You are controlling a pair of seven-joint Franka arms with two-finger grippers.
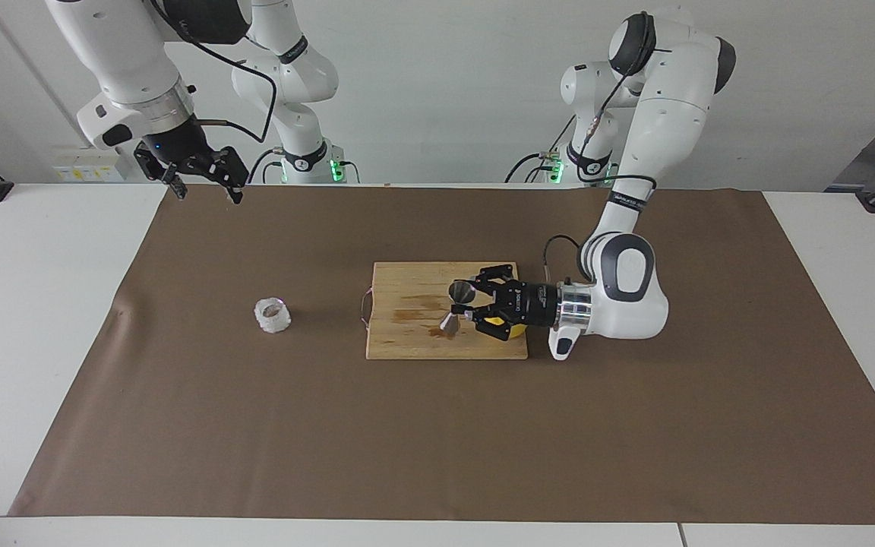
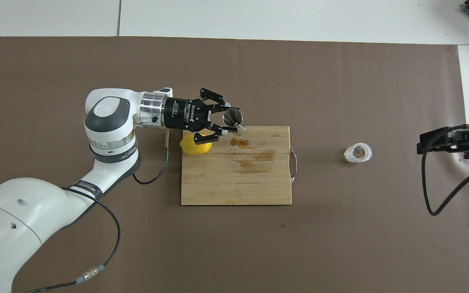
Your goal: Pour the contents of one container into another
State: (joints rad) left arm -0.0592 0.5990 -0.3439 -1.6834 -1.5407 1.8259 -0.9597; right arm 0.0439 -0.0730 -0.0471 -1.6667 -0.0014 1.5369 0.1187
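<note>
My left gripper (image 1: 469, 305) (image 2: 229, 121) is shut on the larger cup of the steel jigger (image 1: 459, 304) (image 2: 233, 117). It holds the jigger tilted in the air, reaching in sideways over the wooden cutting board (image 1: 422, 285) (image 2: 238, 183). The whitish crinkled cup (image 1: 272, 315) (image 2: 358, 153) stands upright on the brown mat, beside the board toward the right arm's end. My right gripper (image 1: 208, 196) (image 2: 421, 143) hangs open and empty, high over the right arm's end of the mat, and the arm waits there.
A yellow lemon (image 1: 511, 331) (image 2: 196, 148) lies on the board under my left gripper's wrist, mostly covered in the facing view. The board has dark stains and a wire handle (image 1: 364, 308) facing the cup. The brown mat (image 1: 437, 441) covers most of the table.
</note>
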